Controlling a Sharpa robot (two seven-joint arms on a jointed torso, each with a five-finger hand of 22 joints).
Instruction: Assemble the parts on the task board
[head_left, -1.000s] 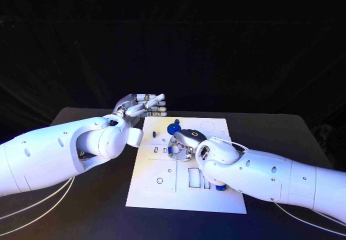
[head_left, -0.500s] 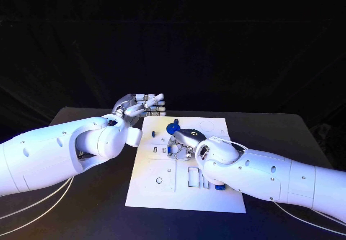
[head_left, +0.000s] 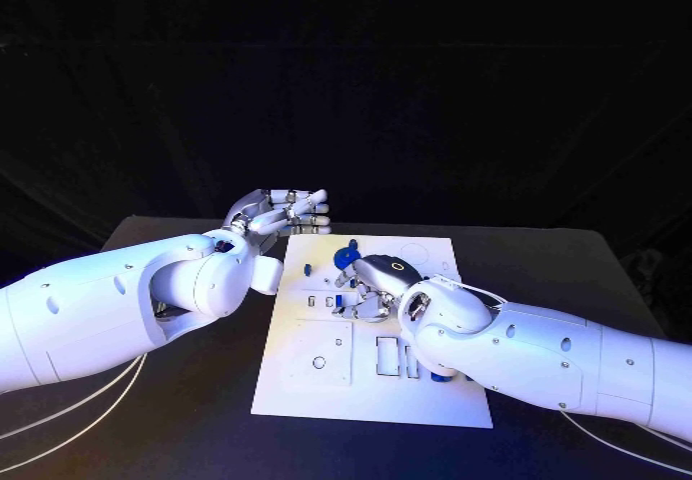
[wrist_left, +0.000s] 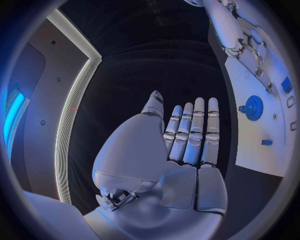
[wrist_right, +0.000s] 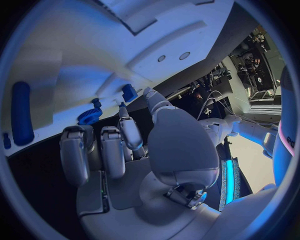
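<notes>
The white task board (head_left: 325, 375) lies in the middle of the table. A blue gear (head_left: 346, 258) stands near its far edge and also appears in the wrist views (wrist_left: 253, 107) (wrist_right: 90, 116). My right hand (head_left: 372, 290) is low over the board's middle with its fingers (wrist_right: 125, 130) curled down. Its thumb and a fingertip end right beside a small blue block (wrist_right: 129, 92); contact is unclear. A long blue part (wrist_right: 22, 120) lies further along the board. My left hand (head_left: 281, 212) hovers palm sideways at the board's far left corner, fingers (wrist_left: 190, 130) straight and holding nothing.
Another blue part (head_left: 441, 377) peeks out beside my right forearm at the board's right edge. Small blue pieces (wrist_left: 286, 84) (wrist_left: 267, 142) sit in the board near the gear. Black table (head_left: 202, 400) surrounds the board; my left forearm (head_left: 116, 310) covers its left side.
My right forearm has shifted slightly and the hand has turned a little over the board's middle. The left hand holds the same pose.
</notes>
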